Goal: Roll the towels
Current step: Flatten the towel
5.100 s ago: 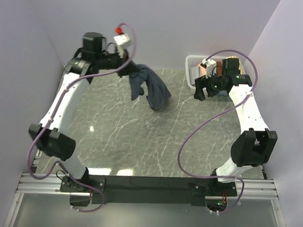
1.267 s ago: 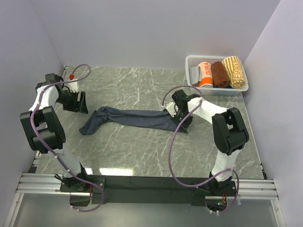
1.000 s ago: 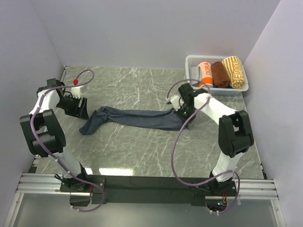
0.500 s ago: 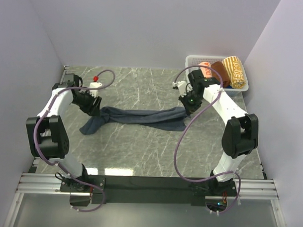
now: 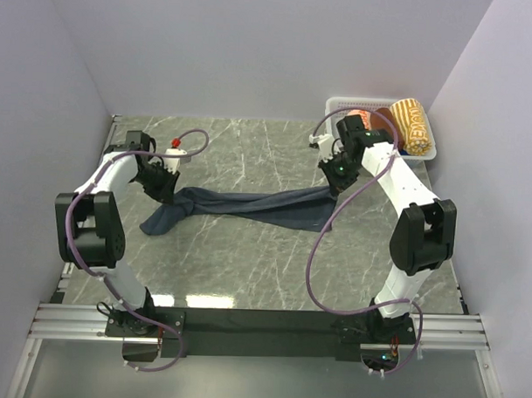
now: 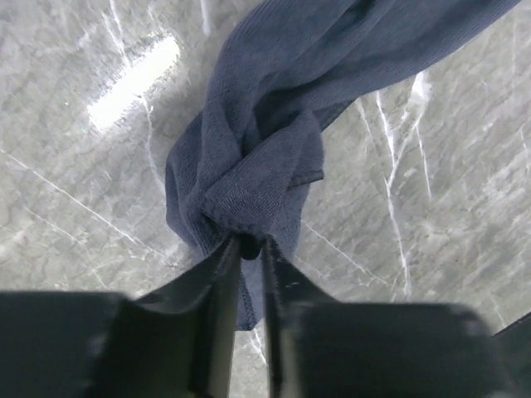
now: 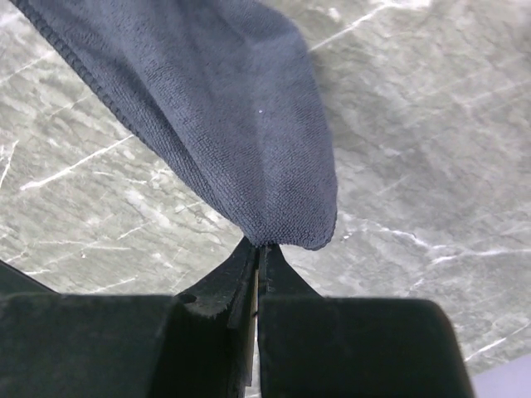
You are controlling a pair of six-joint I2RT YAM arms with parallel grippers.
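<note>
The dark navy towel (image 5: 248, 204) lies stretched into a long, bunched strip across the middle of the marble table. My left gripper (image 5: 167, 189) is at the strip's left part, just above its crumpled left end. In the left wrist view the towel (image 6: 265, 166) gathers into a knot-like bunch, and the left gripper (image 6: 249, 245) is shut on that bunch. My right gripper (image 5: 336, 184) holds the strip's right end a little off the table. In the right wrist view the right gripper (image 7: 259, 245) is shut on a corner of the towel (image 7: 232, 108).
A white lattice basket (image 5: 335, 104) stands at the back right, holding rolled towels (image 5: 407, 125) in orange, brown and yellow stripes. It is just behind the right arm. Walls close in the table (image 5: 246, 268) on the left, back and right.
My left gripper moved right onto the towel's left part and closed on a bunch of it. My right gripper carried the right end back and rightward, lifting it.
</note>
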